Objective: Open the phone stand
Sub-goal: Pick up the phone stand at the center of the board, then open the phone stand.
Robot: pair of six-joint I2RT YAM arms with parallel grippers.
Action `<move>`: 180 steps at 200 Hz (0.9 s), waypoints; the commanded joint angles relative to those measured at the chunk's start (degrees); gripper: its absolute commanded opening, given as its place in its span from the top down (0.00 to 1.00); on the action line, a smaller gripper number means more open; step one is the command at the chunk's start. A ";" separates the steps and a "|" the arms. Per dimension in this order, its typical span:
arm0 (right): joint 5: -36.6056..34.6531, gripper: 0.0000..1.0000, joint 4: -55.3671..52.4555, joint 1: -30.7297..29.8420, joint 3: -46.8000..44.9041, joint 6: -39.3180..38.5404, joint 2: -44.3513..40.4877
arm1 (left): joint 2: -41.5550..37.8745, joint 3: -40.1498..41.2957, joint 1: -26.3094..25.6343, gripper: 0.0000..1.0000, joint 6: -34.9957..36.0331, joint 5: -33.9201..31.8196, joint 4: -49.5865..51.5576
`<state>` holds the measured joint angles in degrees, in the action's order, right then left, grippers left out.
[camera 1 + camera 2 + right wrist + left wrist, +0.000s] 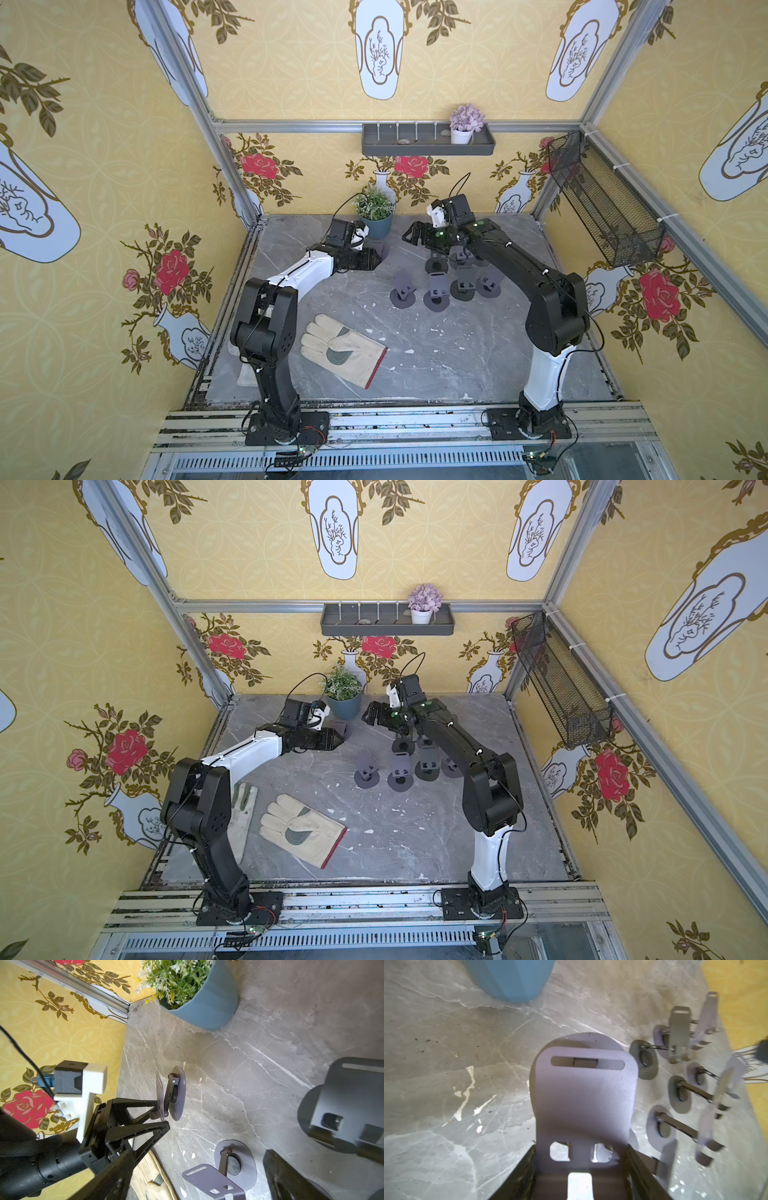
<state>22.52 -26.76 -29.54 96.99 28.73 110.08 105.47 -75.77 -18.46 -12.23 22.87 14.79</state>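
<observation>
Phone stand sits clamped by its plate edges in the left gripper, just this side of the blue plant pot, far centre-left, probably steadied for unfolding, while the right gripper hangs splayed and empty to its right.

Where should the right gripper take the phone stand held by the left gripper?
Probably the round base disc, by its thin rim, coming from the side away from the left gripper, which pinches the slotted plate. The disc lies folded behind the plate on its hinged arm.
</observation>
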 commanded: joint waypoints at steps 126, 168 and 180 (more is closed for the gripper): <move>5.11 0.62 3.31 -2.89 2.66 2.25 3.76 | -5.44 8.39 2.11 0.67 -5.98 18.25 -15.72; 6.00 0.65 3.03 -3.74 3.47 1.99 4.75 | -5.71 9.16 2.11 0.67 -6.43 18.96 -16.90; 6.20 0.65 3.06 -3.90 3.62 1.95 5.00 | -5.82 9.40 2.12 0.67 -6.52 19.33 -17.28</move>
<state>27.90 -25.34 -33.06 100.01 30.65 114.74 99.92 -66.83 -16.45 -18.48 40.36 0.69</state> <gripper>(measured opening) 0.352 0.575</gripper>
